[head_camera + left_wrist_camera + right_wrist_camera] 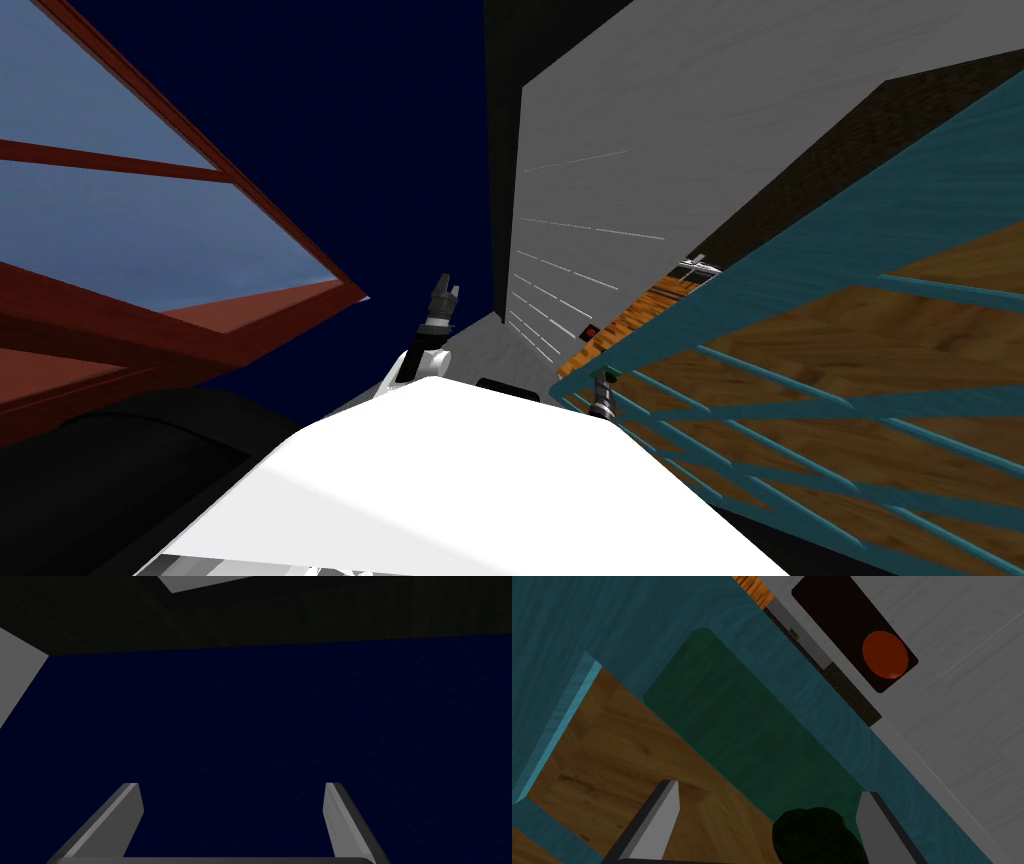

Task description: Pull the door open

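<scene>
The right gripper (768,791) faces the teal door (612,626) with fingers apart, so the dark knob (812,833) on its green plate (727,726) sits between them, nearer one finger, apparently ready for a grasp. The left gripper (231,786), also spread, hangs idle, clear of the door.

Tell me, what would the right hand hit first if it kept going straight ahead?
Probably the dark knob between the right hand's open fingers, on the teal door's green plate; depth is unclear.
</scene>
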Robot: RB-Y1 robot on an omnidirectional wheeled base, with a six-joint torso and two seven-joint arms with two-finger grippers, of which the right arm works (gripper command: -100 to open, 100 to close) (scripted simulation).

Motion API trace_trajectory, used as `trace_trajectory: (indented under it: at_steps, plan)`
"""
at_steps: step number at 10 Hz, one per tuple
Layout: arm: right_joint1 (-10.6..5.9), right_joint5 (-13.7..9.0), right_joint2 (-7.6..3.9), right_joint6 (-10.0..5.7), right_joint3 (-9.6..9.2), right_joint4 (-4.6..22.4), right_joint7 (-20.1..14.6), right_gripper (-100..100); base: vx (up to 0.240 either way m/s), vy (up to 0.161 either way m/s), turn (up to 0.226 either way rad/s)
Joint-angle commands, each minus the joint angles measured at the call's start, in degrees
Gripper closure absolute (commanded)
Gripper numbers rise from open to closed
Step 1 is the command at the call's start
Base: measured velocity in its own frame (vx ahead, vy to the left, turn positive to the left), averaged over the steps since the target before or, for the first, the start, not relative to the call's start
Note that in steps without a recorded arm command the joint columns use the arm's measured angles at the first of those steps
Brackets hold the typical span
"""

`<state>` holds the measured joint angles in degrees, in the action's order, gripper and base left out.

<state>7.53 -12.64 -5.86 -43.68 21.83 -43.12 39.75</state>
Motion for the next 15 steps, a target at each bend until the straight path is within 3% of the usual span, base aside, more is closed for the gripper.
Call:
trace_trajectory:
  at_steps: [1,7,10,13,15]
  plan:
    - [0.27,-0.81,-1.24,-0.53,1.37,0.60,-2.31,100,-0.039,-0.004,0.031]
    - [0.65,-1.57,-1.55,-0.79,0.98,0.29,-9.00,100,-0.020,-0.001,0.046]
    - [0.65,-1.57,-1.55,-0.79,0.98,0.29,-9.45,100,-0.023,0.001,0.008]
    - [0.90,-2.08,-1.76,-0.97,0.72,0.08,-14.22,100,-0.042,-0.006,0.092]
    - [0.90,-2.08,-1.76,-0.97,0.72,0.08,-14.22,100,-0.008,-0.009,0.005]
